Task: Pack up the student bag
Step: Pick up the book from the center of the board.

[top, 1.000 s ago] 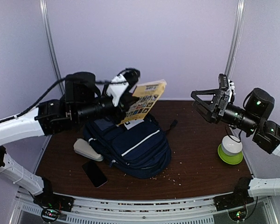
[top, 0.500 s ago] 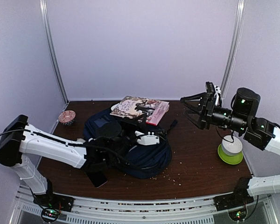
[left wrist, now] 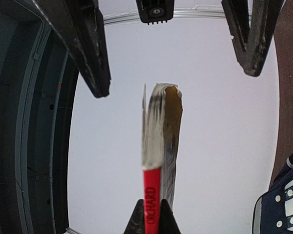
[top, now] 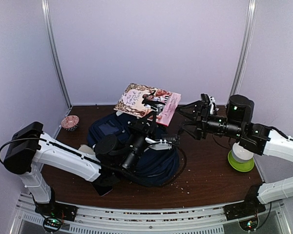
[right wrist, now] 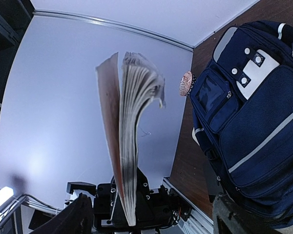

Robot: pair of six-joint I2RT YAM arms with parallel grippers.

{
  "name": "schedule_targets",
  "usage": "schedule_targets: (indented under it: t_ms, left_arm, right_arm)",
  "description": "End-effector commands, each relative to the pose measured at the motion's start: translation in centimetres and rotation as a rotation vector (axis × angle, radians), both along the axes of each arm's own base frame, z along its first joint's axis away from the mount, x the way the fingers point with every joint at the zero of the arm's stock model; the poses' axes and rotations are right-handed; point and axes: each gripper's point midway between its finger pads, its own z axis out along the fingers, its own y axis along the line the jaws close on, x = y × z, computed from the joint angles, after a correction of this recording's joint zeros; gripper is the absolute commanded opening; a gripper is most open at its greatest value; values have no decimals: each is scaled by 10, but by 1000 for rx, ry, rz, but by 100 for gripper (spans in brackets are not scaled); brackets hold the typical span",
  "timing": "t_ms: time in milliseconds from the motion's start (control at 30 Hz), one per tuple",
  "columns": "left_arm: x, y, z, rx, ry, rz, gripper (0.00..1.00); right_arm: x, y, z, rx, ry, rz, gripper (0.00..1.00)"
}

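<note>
The student bag [top: 154,156], navy with thin white stripes, lies in the middle of the table, also seen in the right wrist view [right wrist: 256,122]. My left gripper [top: 149,118] [left wrist: 153,220] is shut on the red spine of a book [top: 147,101] [left wrist: 158,126], holding it up in the air above the bag. My right gripper [top: 184,118] [right wrist: 151,222] stands open just right of the book [right wrist: 127,146]; its fingers straddle the book's edge without touching it.
A beige pouch [top: 84,148] and a black phone [top: 101,185] lie left of the bag, partly under my left arm. A small patterned bowl [top: 70,122] sits at the back left. A white and green round object [top: 241,157] stands at the right.
The left arm has lifted and tilted the book higher above the bag. The right gripper has moved left towards the book's edge, still open.
</note>
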Motion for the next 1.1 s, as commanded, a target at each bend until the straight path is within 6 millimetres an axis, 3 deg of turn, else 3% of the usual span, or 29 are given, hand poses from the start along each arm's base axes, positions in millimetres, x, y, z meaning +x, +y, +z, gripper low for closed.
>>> schedule_targets:
  t_ms: [0,133,300,433,633,700,733,767,833,867,967,1067]
  left_arm:
    - [-13,6,31,-101,-61,-20,0]
    - [-21,1,26,-90,-60,-45,0]
    - [-27,0,31,-104,-68,-54,0]
    - [-30,0,29,-99,-68,-59,0]
    - [-29,1,30,-114,-57,-55,0]
    - [-27,2,32,-130,-46,-44,0]
    - [-25,4,33,-150,-29,-29,7]
    - [-22,7,35,-175,-7,-15,24]
    - [-14,12,39,-239,58,13,71]
    - [-10,15,40,-266,89,32,82]
    - [1,22,33,-285,181,83,95]
    - [5,30,14,-288,311,102,98]
  right_arm:
    - [5,9,27,111,-34,12,84]
    - [11,15,48,173,-68,19,83]
    - [21,25,42,121,-43,30,75]
    - [24,26,54,175,-62,29,51]
    - [22,20,62,182,-89,15,6]
    - [21,15,63,169,-107,-4,0]
    - [20,11,64,160,-122,-16,0]
    - [20,7,65,149,-137,-34,0]
    - [21,-6,68,123,-178,-89,0]
    - [22,-14,70,101,-205,-128,0]
    - [26,-49,71,7,-278,-287,0]
    - [32,-91,61,-109,-304,-468,0]
